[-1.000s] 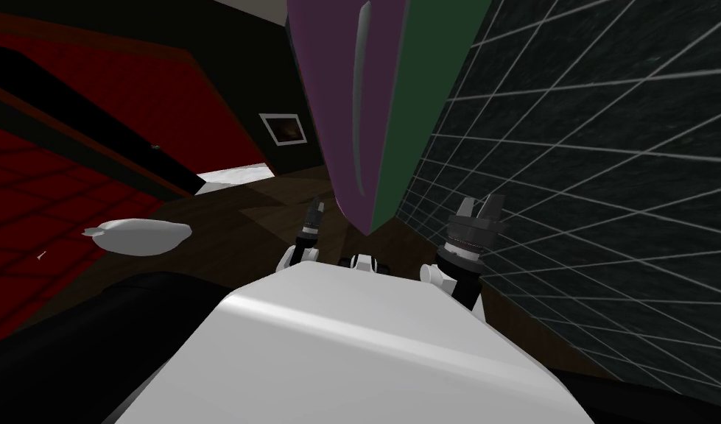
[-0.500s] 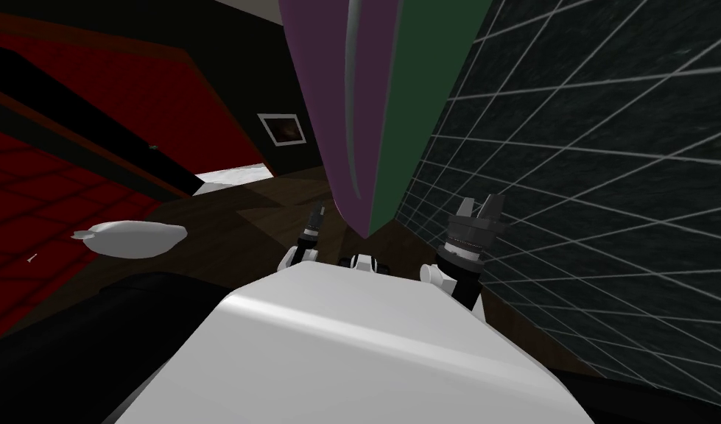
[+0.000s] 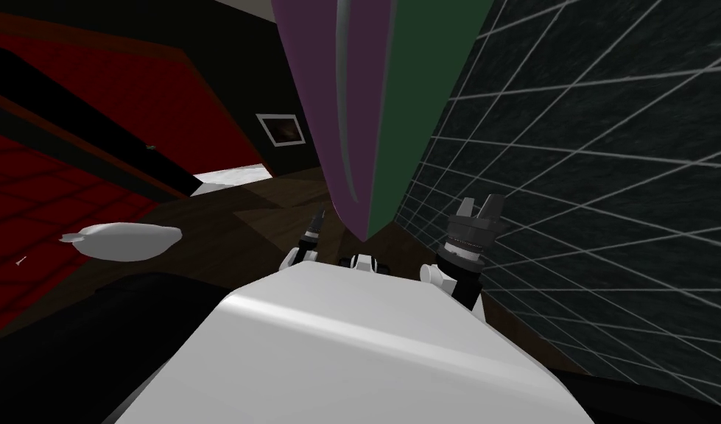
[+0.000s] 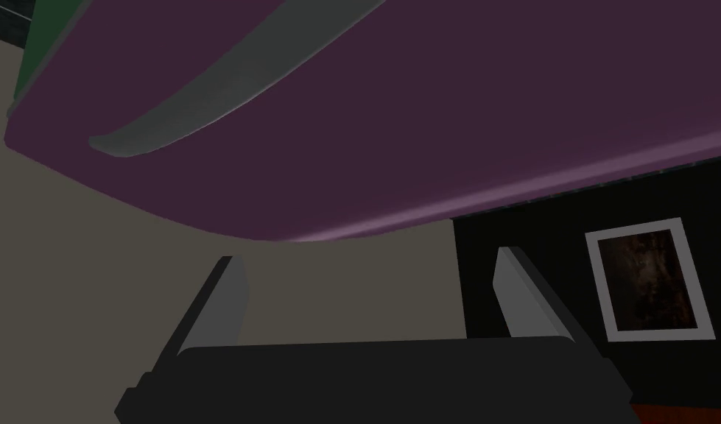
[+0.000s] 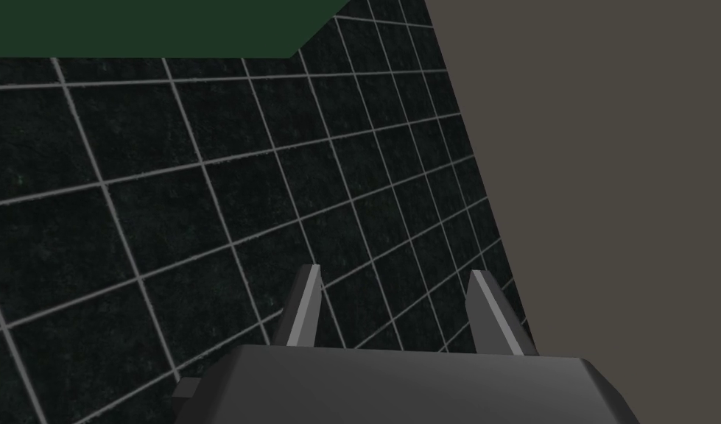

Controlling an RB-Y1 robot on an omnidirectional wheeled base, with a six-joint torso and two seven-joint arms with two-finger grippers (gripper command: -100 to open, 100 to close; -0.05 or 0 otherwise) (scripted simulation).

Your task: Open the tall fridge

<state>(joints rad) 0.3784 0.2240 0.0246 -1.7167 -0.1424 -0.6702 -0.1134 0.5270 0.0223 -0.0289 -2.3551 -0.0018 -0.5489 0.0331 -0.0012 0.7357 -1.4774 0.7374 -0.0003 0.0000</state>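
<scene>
A dark tiled wall (image 3: 587, 147) with pale grid lines runs along the right side, and red surfaces (image 3: 71, 96) with dark bands stand on the left. Between them lies a dark wooden floor (image 3: 263, 213), with a white rounded object (image 3: 123, 239) near its left edge. A framed picture (image 3: 281, 129) hangs on the black far wall (image 3: 278, 88).

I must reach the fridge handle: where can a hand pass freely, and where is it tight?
Free: the floor between the white lump and the door, where the left hand sits open, short of the handle. Tight: the corner where the fridge's green side meets the tiled wall, by the right hand.
</scene>
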